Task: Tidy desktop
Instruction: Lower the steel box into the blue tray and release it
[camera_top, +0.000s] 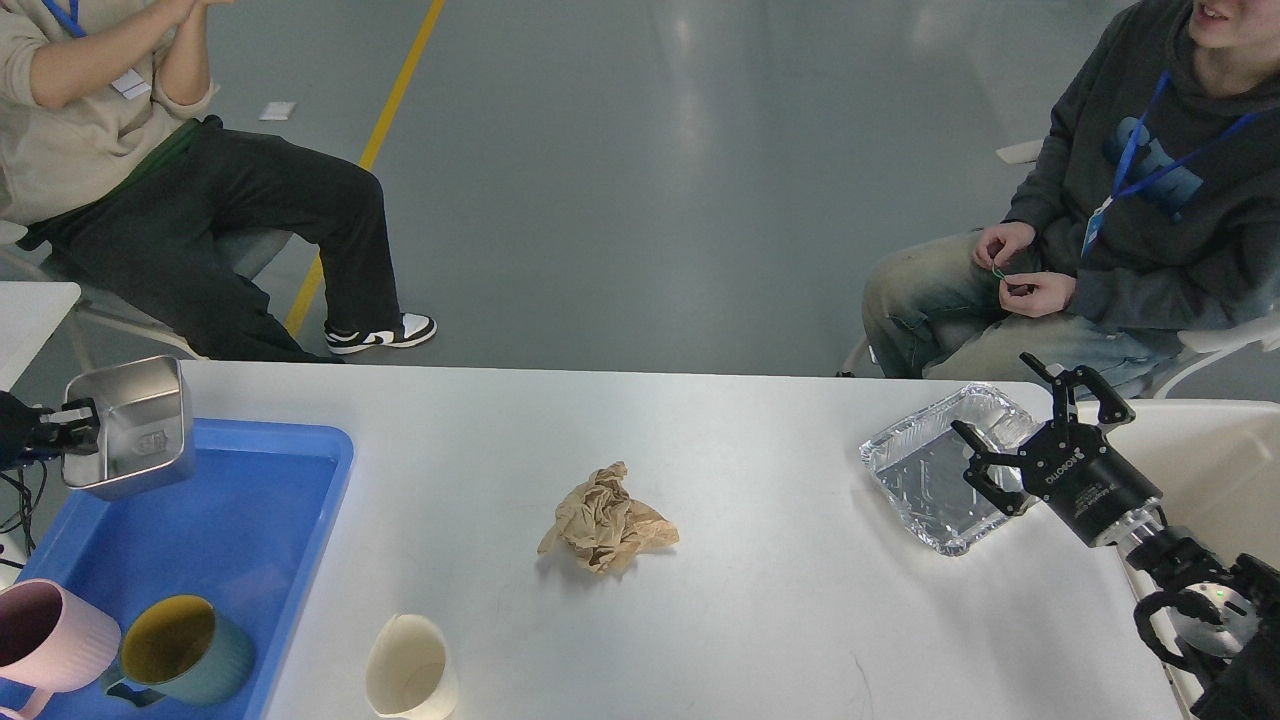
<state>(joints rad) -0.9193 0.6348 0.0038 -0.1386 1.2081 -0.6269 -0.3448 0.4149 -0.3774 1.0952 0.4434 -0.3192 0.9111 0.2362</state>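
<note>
Counter: the desktop (760, 470) is a wide matte white top with rounded corners, filling the lower half of the head view; faint scuffs show near its front edge.
Room: grey glossy floor (640, 170) behind it, crossed by a yellow line (370, 150); one seated person (170, 170) at far left, another (1120, 220) at far right.
Loose item: a crumpled brown paper (607, 518) lies near the middle of the counter, apart from everything else.
Blue tray (300, 480): sits at the left end of the counter; a green mug with yellow inside (180, 650) stands in its near part, and a pink mug (50, 640) just beside it at the tray's left edge.
Steel box (135, 425): empty metal container held roughly upright, above the tray's far left corner.
Paper cup (410, 680): cream, standing upright on the counter just right of the tray.
Foil tray (940, 470): empty, on the right end of the counter.
Left pincer (70, 428): clenched on the steel box's rim.
Right pincer (1035, 425): fingers spread apart, hovering over the foil tray's right side, gripping nothing.
</note>
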